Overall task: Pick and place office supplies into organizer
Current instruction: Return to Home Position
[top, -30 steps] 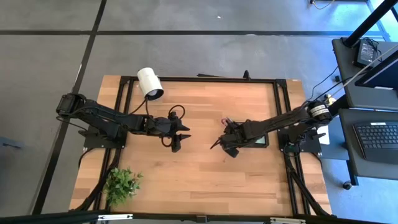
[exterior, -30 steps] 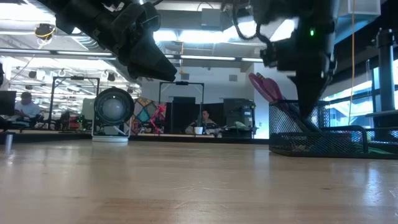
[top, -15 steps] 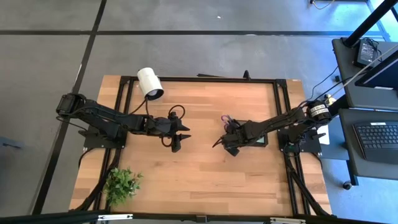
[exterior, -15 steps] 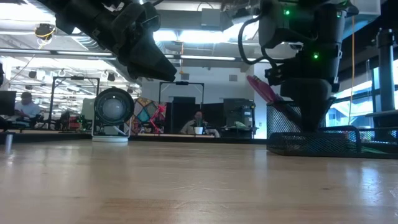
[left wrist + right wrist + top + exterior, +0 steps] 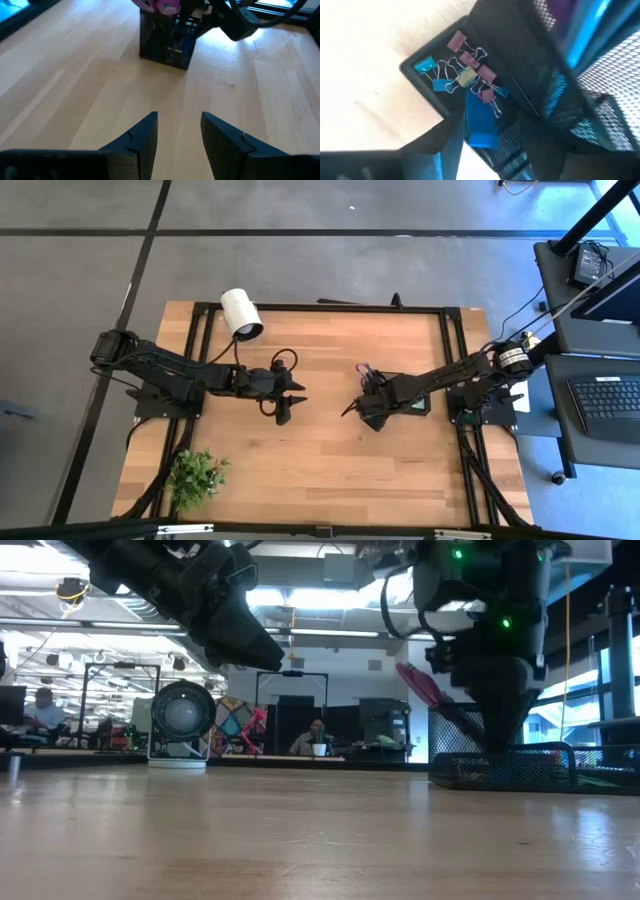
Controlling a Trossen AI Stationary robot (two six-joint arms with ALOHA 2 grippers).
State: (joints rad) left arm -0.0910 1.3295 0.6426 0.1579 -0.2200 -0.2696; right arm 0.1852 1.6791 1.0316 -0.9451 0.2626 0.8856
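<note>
The right claw (image 5: 361, 416) hangs just right of the high view's centre, over the left end of the black organizer (image 5: 421, 406). Its fingers are parted and hold nothing. Its wrist view shows pink, blue and yellowish binder clips (image 5: 466, 75) lying in a low compartment, with a blue block (image 5: 481, 120) beside them. Purple-handled scissors (image 5: 424, 680) stand tilted in the taller part. The left claw (image 5: 179, 118) hovers left of centre over the bare tabletop (image 5: 320, 470), moderately open and empty.
</note>
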